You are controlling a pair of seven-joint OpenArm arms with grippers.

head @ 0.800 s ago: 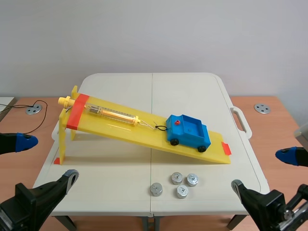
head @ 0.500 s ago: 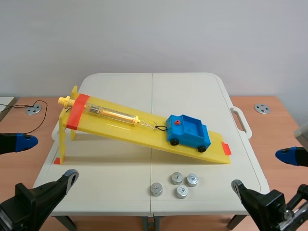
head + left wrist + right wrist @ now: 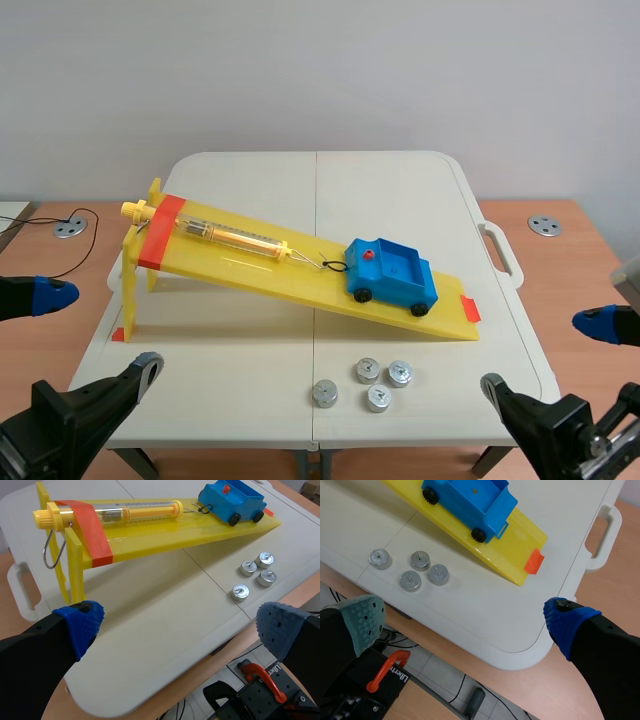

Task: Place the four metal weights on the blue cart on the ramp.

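Left gripper (image 3: 181, 626) and right gripper (image 3: 465, 616) both spread wide, empty, at table (image 3: 250, 335) near edge, presumably pre-start; four metal weights (image 3: 364, 384) cluster below ramp (image 3: 250, 264), blue cart (image 3: 392, 272) unloaded, hook-tethered to spring scale (image 3: 230, 236).

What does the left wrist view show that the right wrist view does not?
Only the left wrist view: the spring scale, the ramp's raised end on its yellow legs, a metal hook. Only the right wrist view: the table handle beside the ramp's low end. Both: the blue cart on the ramp, and the four metal weights on the table.
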